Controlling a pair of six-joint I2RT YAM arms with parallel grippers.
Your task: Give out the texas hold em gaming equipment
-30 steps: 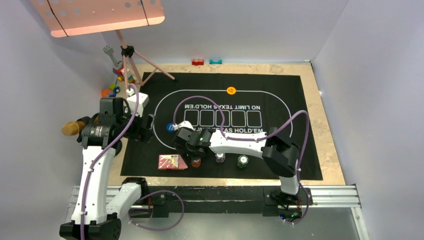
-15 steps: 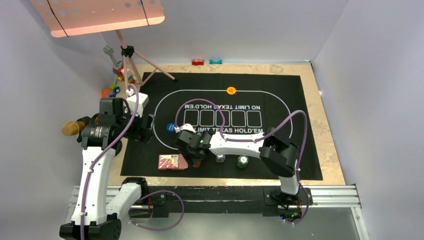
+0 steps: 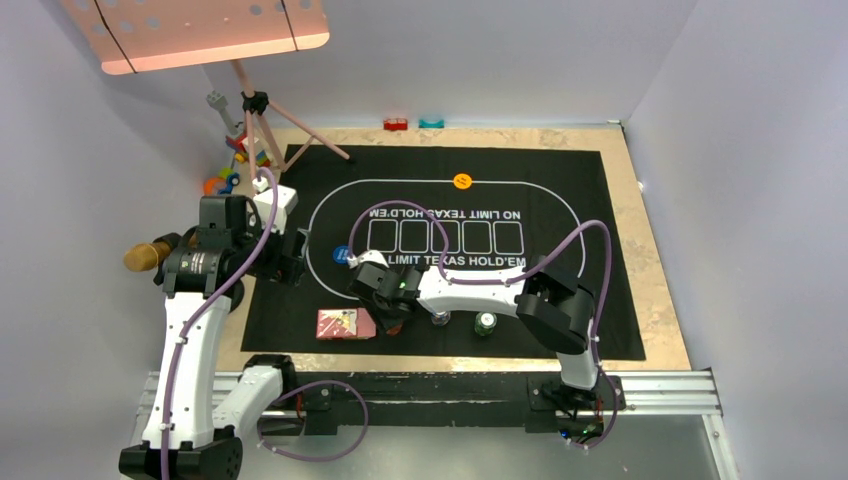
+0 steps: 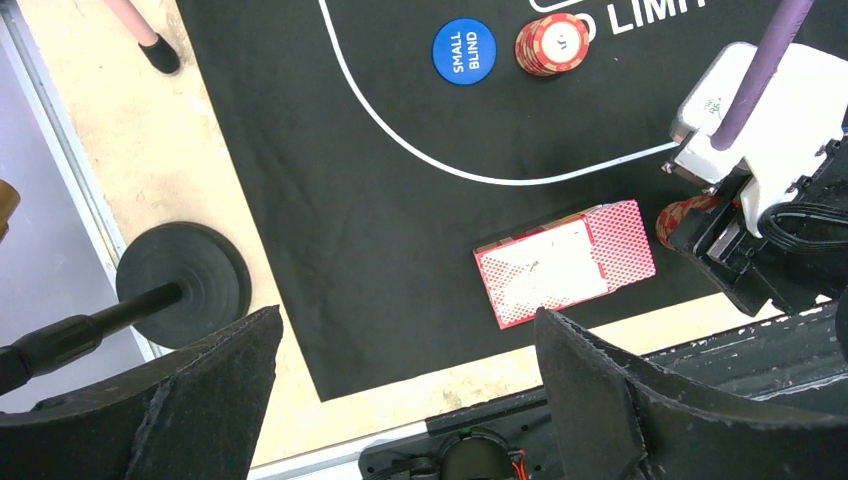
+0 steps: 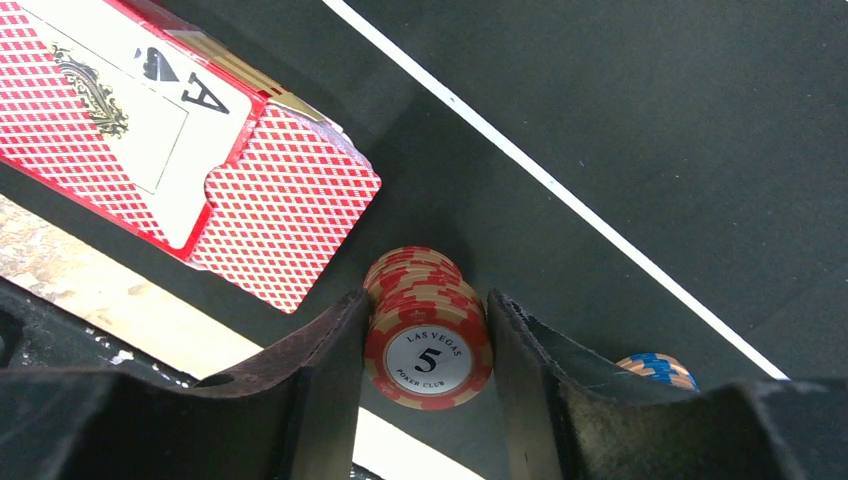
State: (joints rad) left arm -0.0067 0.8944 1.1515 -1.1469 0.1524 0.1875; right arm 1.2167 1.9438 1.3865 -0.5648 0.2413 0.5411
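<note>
A stack of red poker chips (image 5: 428, 340) marked "5" stands on the black mat near its front edge. My right gripper (image 5: 425, 312) has a finger pressed on each side of it, and the top view shows it (image 3: 388, 318) low over that spot. The red-backed card deck (image 5: 180, 140) (image 3: 345, 324) lies just left of it, half out of its box. Another red chip stack (image 4: 551, 43) sits beside the blue small-blind button (image 4: 465, 51). A blue stack (image 3: 440, 318) and a green stack (image 3: 485, 323) stand to the right. My left gripper (image 4: 400, 340) hangs open and empty over the mat's left front corner.
An orange button (image 3: 462, 181) lies at the far side of the printed oval. A tripod stand (image 3: 262, 120) and colourful toy pieces (image 3: 235, 165) fill the back left. Small red (image 3: 396, 124) and teal (image 3: 431, 124) blocks sit at the back edge. A black round base (image 4: 185, 283) stands left of the mat.
My right gripper has come down over the red chip stack and its fingers have drawn in against the stack's sides. The left arm has not moved.
</note>
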